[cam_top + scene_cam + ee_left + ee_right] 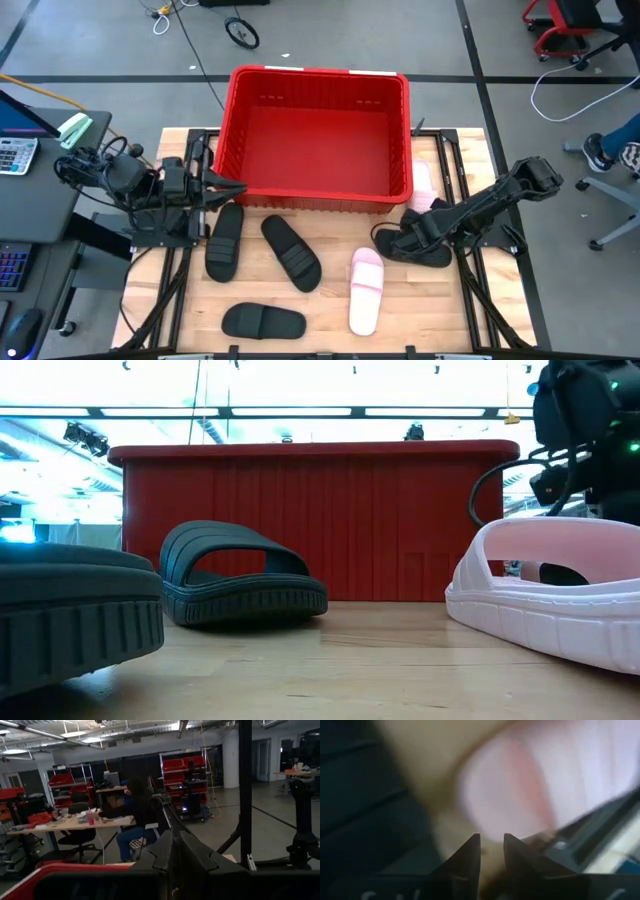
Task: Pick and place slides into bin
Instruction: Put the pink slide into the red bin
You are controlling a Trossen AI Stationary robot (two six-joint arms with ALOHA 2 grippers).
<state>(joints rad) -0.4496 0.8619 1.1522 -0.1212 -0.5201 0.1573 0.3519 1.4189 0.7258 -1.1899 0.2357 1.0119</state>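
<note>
the black slide (418, 247) lies right of the empty red bin (318, 82), under the right gripper (405, 241), whose fingers look nearly closed yet grip nothing clearly, so it might slip or nudge the pink slide (423, 186).

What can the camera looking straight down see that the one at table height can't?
Only the high view shows the bin's empty inside, both arms, the left end effector by the bin's left corner, and the right end effector at a black slide. Only the low view shows the ceiling lights. Both show the red bin, a pink slide and another black slide.
</note>
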